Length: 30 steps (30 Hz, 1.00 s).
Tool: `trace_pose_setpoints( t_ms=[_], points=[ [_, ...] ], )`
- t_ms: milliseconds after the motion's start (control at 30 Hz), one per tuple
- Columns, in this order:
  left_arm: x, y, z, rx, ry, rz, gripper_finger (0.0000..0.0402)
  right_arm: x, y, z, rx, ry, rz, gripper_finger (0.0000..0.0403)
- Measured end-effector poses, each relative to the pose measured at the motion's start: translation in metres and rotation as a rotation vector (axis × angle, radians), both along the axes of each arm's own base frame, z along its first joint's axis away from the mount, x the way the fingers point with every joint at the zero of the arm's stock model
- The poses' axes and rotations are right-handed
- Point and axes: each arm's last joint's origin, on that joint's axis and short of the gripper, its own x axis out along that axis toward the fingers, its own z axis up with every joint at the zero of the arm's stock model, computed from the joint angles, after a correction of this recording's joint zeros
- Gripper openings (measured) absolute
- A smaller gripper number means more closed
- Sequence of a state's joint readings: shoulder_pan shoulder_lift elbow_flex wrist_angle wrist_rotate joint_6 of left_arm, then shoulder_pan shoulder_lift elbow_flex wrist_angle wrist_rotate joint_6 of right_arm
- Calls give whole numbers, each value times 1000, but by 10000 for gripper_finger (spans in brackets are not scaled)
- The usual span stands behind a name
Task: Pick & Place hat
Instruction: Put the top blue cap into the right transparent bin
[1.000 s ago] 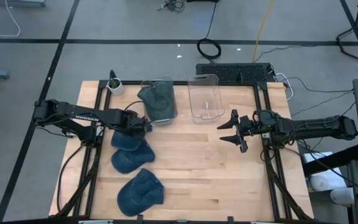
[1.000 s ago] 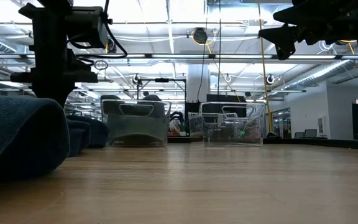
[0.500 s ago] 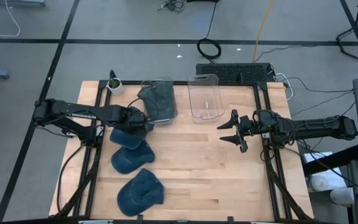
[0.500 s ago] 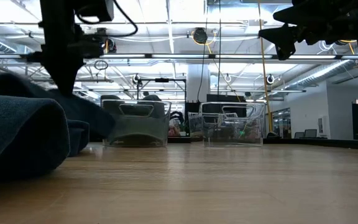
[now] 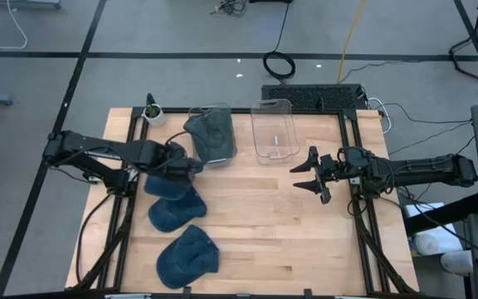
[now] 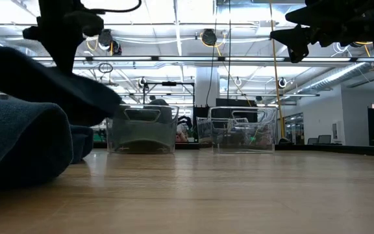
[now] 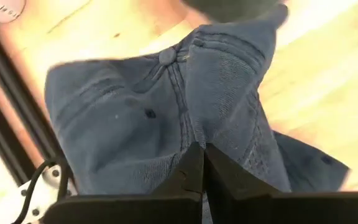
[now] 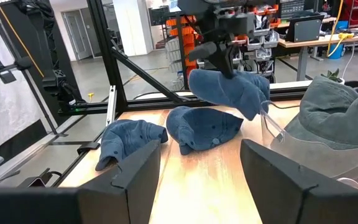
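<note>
My left gripper [image 5: 187, 167] is shut on a blue cap [image 5: 163, 184], which shows lifted in the right wrist view [image 8: 229, 87] and in the low view [image 6: 44, 81]. Two more blue caps [image 5: 174, 214] [image 5: 187, 253] lie crown-up on the wood toward the near-left. A grey-green cap [image 5: 210, 133] sits in the left clear bin. My right gripper [image 5: 314, 173] hovers open at the table's right, and touches nothing. My left gripper [image 7: 201, 149] pinches a raised ridge of the cap's crown cloth [image 7: 194, 127] between its two fingers, a little way from the top button [image 7: 166, 57]. The fingers [image 8: 224, 56] come from above, pointing down. The cap hangs tilted below them, lifted clear of the table.
An empty clear bin [image 5: 274, 139] stands beside the bin with the grey-green cap [image 5: 222, 112] at the far edge. A small potted plant [image 5: 153, 112] is at the far-left corner. Bare wood [image 5: 272, 224] spreads across the middle and near-right.
My left gripper has risen, staying shut on the blue cap. The cap has come up off the table and now hangs clear, tilted, above the caps still lying there.
</note>
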State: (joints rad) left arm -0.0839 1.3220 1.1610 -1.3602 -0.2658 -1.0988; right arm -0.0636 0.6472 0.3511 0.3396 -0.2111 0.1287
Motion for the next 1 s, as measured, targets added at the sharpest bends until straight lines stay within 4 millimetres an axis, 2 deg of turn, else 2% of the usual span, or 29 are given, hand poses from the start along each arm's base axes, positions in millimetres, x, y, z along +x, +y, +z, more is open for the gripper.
trace_pose_setpoints(
  t_ms=[333, 633, 767, 867, 1000],
  points=[
    [12, -23, 28, 172, -137, -309, 0, 0, 0, 0, 5, 1, -2, 210],
    [25, -36, 56, 239, -311, -452, 0, 3, -1, -1, 3, 6, -46, 210],
    [37, -43, 70, 306, -426, -616, 0, 11, -4, -2, -18, -17, -116, 210],
    [46, -48, 79, 407, -488, -800, 0, 19, -5, -3, -21, -48, -132, 210],
    [50, -53, 85, 624, -396, -1091, 0, 29, -6, -3, 65, -93, -131, 210]
  ],
)
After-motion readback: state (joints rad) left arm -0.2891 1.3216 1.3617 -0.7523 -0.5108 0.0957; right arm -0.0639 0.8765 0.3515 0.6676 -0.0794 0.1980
